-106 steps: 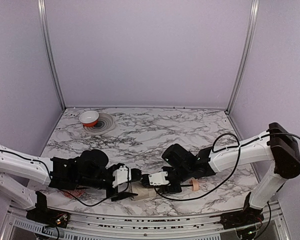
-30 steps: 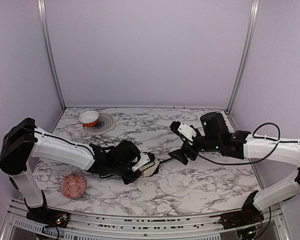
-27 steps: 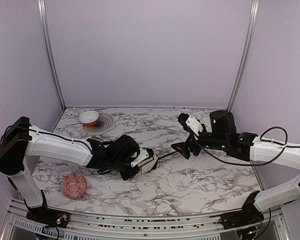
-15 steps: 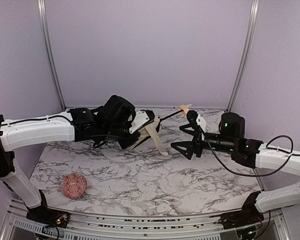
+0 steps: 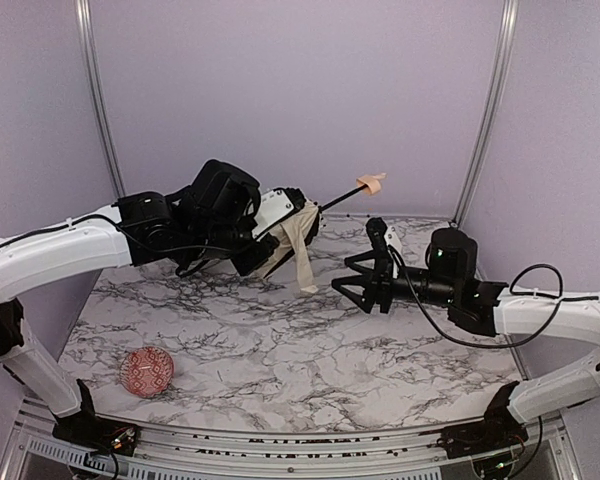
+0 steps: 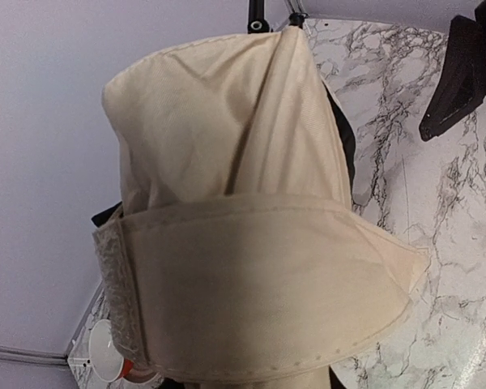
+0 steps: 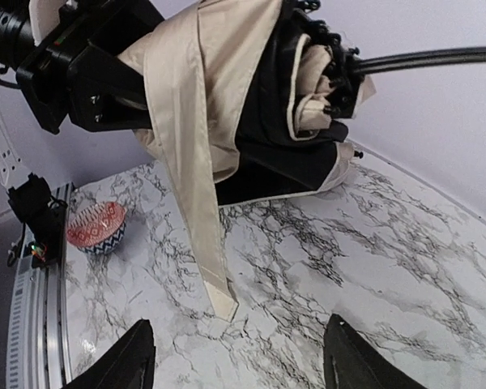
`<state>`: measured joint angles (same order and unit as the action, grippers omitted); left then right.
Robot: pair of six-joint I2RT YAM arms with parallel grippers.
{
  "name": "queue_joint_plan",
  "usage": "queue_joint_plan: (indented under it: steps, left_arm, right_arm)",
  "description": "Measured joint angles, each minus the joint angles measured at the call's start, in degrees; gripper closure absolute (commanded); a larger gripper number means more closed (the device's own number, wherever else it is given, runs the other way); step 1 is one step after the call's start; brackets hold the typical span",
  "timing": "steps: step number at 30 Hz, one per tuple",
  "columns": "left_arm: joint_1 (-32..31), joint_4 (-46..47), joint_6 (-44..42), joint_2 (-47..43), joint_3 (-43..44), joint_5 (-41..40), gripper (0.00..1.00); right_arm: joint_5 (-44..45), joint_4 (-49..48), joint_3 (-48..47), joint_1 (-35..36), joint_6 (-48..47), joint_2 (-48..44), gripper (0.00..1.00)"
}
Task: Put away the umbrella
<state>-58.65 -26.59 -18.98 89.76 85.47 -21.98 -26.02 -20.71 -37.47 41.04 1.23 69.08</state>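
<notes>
The umbrella [image 5: 298, 235] hangs in the air over the back of the table, my left gripper [image 5: 280, 222] shut on its cream folded canopy. Its black shaft [image 5: 340, 199] points up to the right and ends in the pale tan handle [image 5: 372, 183]. A cream strap [image 7: 198, 203] dangles from the bundle [image 7: 267, 97]. In the left wrist view the fabric [image 6: 235, 243] fills the frame and hides my fingers. My right gripper [image 5: 358, 262] stands open to the right of the umbrella, below the handle and apart from it, with nothing between its fingertips [image 7: 134, 361].
A red patterned bowl [image 5: 146, 371] lies on the marble table [image 5: 310, 350] at the near left, also in the right wrist view [image 7: 97, 227]. A red and white bowl [image 6: 105, 361] sits at the back left. Lilac walls close in the back and sides.
My left arm has lifted the umbrella off the table and carried it up and back. The right gripper has come away from the shaft's end and now faces the umbrella from below the handle.
</notes>
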Motion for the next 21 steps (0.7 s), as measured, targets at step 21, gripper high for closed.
queue_joint_plan:
  steps: [21]
  left_arm:
    - [0.0,3.7,17.6,-0.7,5.7,-1.5,1.0]
  right_arm:
    - [25.2,-18.6,-13.8,16.6,8.1,21.8,0.65]
